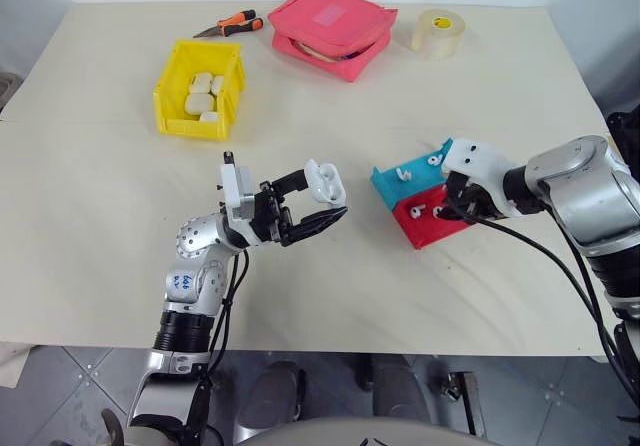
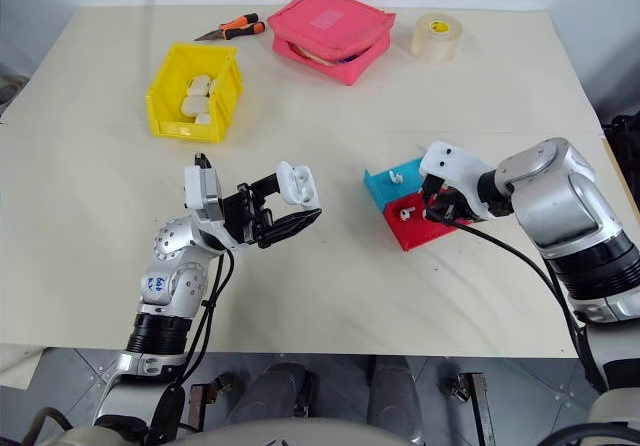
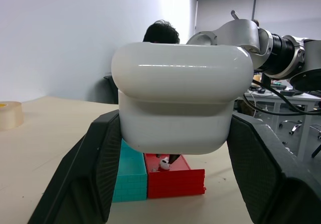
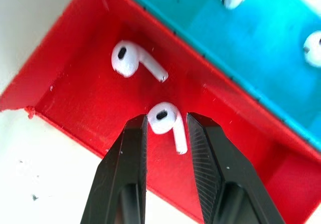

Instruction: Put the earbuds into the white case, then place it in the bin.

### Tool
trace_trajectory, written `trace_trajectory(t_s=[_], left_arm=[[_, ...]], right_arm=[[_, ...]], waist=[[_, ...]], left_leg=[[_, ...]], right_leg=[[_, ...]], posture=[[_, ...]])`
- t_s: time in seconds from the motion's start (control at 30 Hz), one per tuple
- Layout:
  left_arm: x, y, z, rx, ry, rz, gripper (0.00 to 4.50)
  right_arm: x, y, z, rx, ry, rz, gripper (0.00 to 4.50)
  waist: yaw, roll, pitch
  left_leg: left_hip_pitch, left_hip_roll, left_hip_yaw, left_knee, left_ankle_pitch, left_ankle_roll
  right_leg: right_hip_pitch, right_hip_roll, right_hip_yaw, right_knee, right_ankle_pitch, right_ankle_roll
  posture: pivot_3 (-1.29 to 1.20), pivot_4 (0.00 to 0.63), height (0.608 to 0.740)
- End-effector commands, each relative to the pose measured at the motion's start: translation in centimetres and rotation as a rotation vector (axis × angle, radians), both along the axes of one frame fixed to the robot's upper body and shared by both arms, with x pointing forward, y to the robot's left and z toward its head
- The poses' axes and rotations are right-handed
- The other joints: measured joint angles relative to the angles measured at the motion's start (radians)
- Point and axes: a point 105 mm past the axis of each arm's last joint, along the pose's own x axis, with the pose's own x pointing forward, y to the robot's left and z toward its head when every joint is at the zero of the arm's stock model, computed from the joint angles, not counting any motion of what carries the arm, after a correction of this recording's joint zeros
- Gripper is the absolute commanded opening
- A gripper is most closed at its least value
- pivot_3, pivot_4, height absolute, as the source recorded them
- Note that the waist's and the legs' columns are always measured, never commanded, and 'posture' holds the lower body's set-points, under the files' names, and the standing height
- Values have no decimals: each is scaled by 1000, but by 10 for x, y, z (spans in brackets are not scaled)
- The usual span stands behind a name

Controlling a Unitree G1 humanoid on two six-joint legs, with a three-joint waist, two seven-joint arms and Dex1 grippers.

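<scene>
My left gripper [image 1: 322,198] is shut on the white case [image 1: 325,181] and holds it above the table's middle, lid flipped open. Close up, the case [image 3: 180,98] sits between both black fingers. My right gripper [image 4: 165,121] reaches down into the red tray [image 4: 75,98], its fingertips shut on the head of one earbud [image 4: 163,117]. A second earbud [image 4: 128,58] lies loose in the same tray. Two more earbuds [image 1: 403,174] lie in the blue tray [image 1: 388,181] beside it. The yellow bin [image 1: 165,101] stands at the far left with several white cases inside.
A pink zip pouch [image 1: 330,28], a roll of tape [image 1: 437,32] and orange-handled pliers [image 1: 235,23] lie along the table's far edge. A person's head [image 3: 160,32] shows beyond the table in the left wrist view.
</scene>
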Motion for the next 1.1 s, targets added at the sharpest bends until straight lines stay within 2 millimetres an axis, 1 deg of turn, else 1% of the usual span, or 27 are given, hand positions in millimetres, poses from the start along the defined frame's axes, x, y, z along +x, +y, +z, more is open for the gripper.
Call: trace_trajectory(t_s=[0.03,0.27,0.5,0.9,1.1], left_arm=[[-4,0,10,-20,-45,-4,2779],[-4,0,10,-21,-45,-7,2779],[-4,-1,10,-21,-46,-6,2779],[-6,1,11,-22,-48,1,2779],[-6,1,11,-22,-48,5,2779]], right_arm=[[0,6,17,0,-58,40,1268],[-3,3,11,-33,-41,60,1268],[-1,1,6,-55,-36,75,1268],[-1,2,0,-75,-16,123,1268],[1,-4,-6,-112,-11,125,1268]], waist=[[0,0,0],[0,0,0],[0,0,0],[0,0,0],[0,0,0]], left_leg=[[0,0,0,0,0,0],[0,0,0,0,0,0],[0,0,0,0,0,0],[0,0,0,0,0,0],[0,0,0,0,0,0]], right_leg=[[0,0,0,0,0,0],[0,0,0,0,0,0],[0,0,0,0,0,0],[0,0,0,0,0,0],[0,0,0,0,0,0]], posture=[[0,150,740],[0,150,740],[0,150,740],[0,150,740],[0,150,740]])
